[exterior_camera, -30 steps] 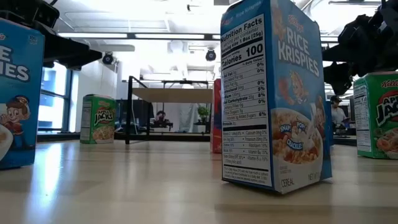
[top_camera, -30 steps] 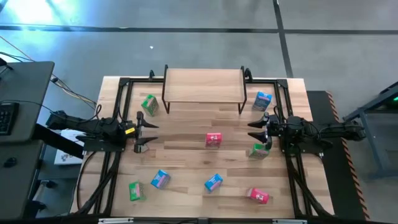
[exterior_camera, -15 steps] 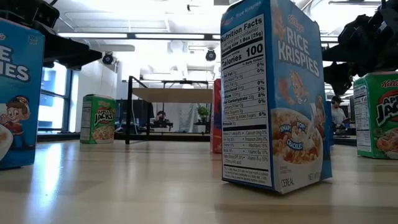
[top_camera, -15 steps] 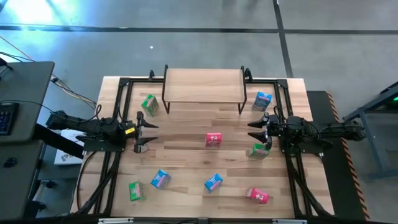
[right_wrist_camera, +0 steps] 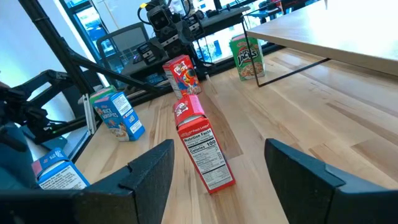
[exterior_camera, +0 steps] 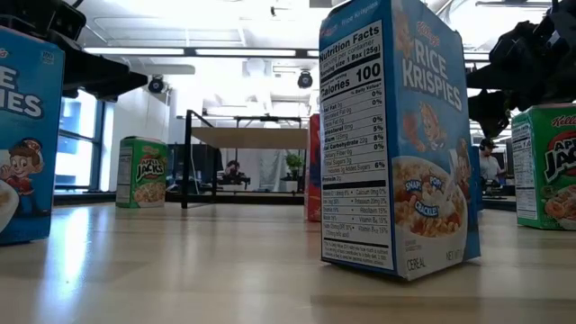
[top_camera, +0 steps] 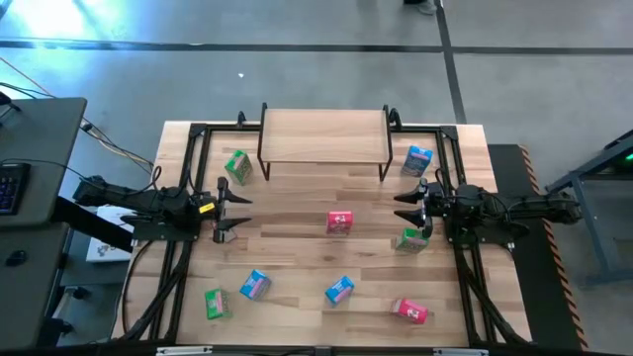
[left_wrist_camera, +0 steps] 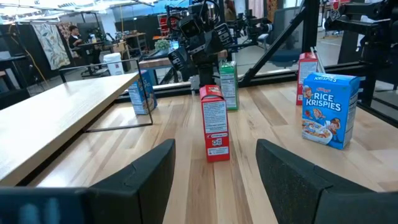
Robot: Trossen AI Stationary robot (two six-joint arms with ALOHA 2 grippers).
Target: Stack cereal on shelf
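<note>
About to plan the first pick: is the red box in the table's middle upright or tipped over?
Upright. The red box stands on its narrow base in the left wrist view, top flap uppermost.

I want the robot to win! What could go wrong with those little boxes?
1. The green box stands right beside the right gripper, so a swing might knock it over.
2. The red box stands tall and narrow mid-table between both open grippers; a clumsy pinch could tip it.
3. The shelf is small, so stacked boxes might slide off.

Blue cereal box (exterior_camera: 27, 135) cut off at low view's left edge
</note>
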